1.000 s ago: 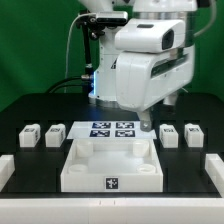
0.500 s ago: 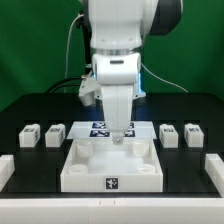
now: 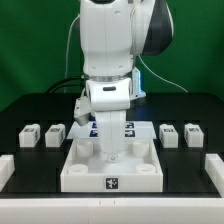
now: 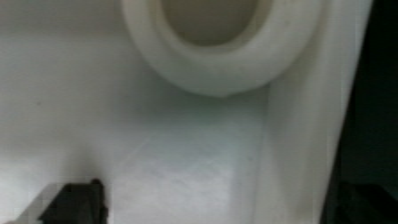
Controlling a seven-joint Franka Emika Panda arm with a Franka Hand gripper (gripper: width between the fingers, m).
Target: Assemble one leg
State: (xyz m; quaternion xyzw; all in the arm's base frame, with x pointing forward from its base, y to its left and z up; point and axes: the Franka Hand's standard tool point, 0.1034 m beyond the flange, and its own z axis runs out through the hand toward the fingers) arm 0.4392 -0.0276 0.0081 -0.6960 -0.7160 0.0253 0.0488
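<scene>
Four small white legs with marker tags stand on the black table, two at the exterior view's left [image 3: 29, 133] [image 3: 55, 132] and two at its right [image 3: 169, 133] [image 3: 193, 132]. My gripper [image 3: 112, 152] points straight down over the large white square part [image 3: 85, 172], low inside its raised rim, far from every leg. In the wrist view the gripper [image 4: 214, 205] is just above the part's flat white surface, close to a round corner socket [image 4: 214, 30]. Two dark fingers show at the bottom edge. The jaws look open with nothing between them.
The marker board [image 3: 97, 127] lies behind the square part, partly hidden by my arm. White blocks sit at the table's front corners [image 3: 6, 170] [image 3: 215, 170]. A cable hangs behind the arm.
My arm has swung from the exterior view's right to the middle and has come down, so the gripper has moved from above the marker board to inside the square part.
</scene>
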